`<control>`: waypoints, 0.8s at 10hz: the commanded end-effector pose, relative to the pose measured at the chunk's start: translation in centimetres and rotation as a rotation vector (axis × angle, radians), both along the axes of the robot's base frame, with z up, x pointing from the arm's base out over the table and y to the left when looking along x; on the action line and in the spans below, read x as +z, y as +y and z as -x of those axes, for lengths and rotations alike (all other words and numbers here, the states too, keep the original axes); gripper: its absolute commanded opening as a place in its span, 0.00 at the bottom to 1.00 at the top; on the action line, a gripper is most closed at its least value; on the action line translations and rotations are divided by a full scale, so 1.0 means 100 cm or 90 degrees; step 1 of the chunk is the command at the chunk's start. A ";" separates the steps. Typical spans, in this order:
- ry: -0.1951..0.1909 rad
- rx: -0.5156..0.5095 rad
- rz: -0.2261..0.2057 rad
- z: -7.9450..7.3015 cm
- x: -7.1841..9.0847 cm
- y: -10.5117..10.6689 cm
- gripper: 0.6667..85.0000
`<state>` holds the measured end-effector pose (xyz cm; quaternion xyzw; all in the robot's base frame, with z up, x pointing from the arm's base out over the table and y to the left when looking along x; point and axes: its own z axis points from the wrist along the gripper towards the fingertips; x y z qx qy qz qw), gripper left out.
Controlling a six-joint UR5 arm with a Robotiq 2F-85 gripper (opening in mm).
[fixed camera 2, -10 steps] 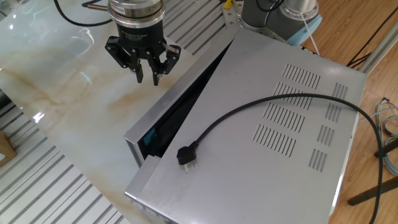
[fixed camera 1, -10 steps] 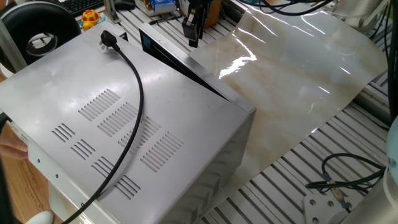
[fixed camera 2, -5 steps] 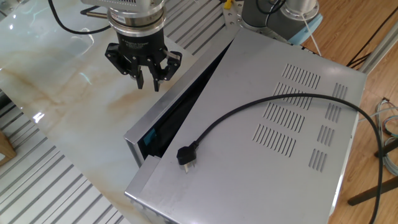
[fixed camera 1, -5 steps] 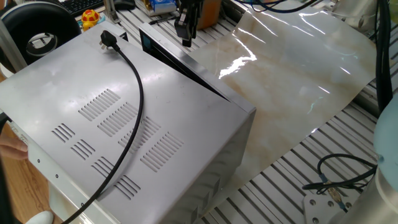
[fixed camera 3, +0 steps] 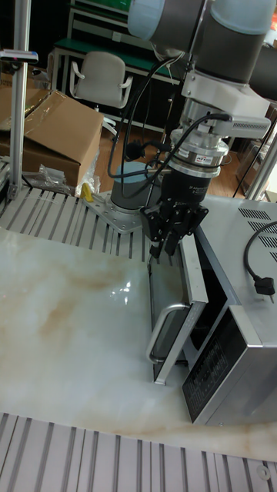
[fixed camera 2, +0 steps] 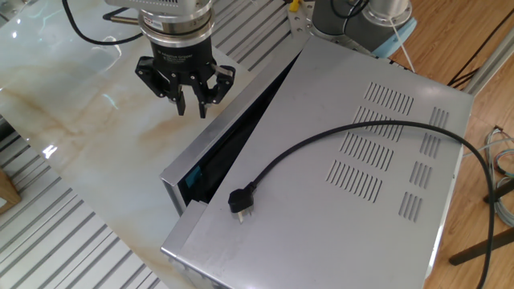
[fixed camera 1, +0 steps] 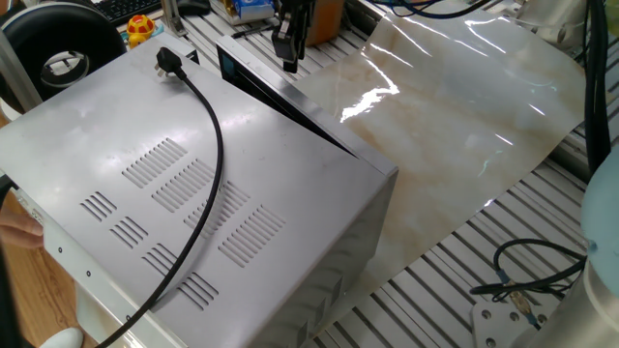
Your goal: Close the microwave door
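The microwave [fixed camera 2: 345,193] [fixed camera 1: 145,184] [fixed camera 3: 231,346] is a big silver-grey box with vent slots, and its black cord and plug [fixed camera 2: 241,201] lie on top. The microwave door [fixed camera 2: 227,124] [fixed camera 1: 290,97] [fixed camera 3: 173,307] stands ajar at a narrow angle, showing dark glass and a bar handle [fixed camera 3: 160,334]. My gripper [fixed camera 2: 191,108] [fixed camera 1: 288,64] [fixed camera 3: 163,250] hangs just outside the door's upper edge, near its handle end. Its fingers point down with a narrow gap and hold nothing. No contact with the door shows.
A glossy marble-patterned sheet [fixed camera 2: 88,120] covers the slatted table [fixed camera 1: 455,280] in front of the door. The robot base [fixed camera 3: 127,204] stands behind it. Loose cables [fixed camera 1: 527,271] lie at one table corner, and a keyboard [fixed camera 1: 135,8] and clutter lie beyond the microwave.
Over the last second the gripper has shifted slightly closer to the door's edge, then held still. The door's opening angle looks the same.
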<state>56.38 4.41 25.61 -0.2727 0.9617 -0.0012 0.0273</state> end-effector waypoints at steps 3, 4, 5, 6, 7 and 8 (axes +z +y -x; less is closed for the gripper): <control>-0.012 0.025 0.000 -0.005 0.002 0.000 0.42; -0.011 0.025 -0.005 -0.009 -0.001 0.003 0.42; -0.010 0.023 -0.017 -0.013 -0.003 0.011 0.42; -0.011 0.020 -0.021 -0.017 -0.003 0.015 0.42; -0.013 0.013 -0.027 -0.019 -0.003 0.018 0.40; -0.017 0.012 -0.030 -0.021 -0.003 0.018 0.40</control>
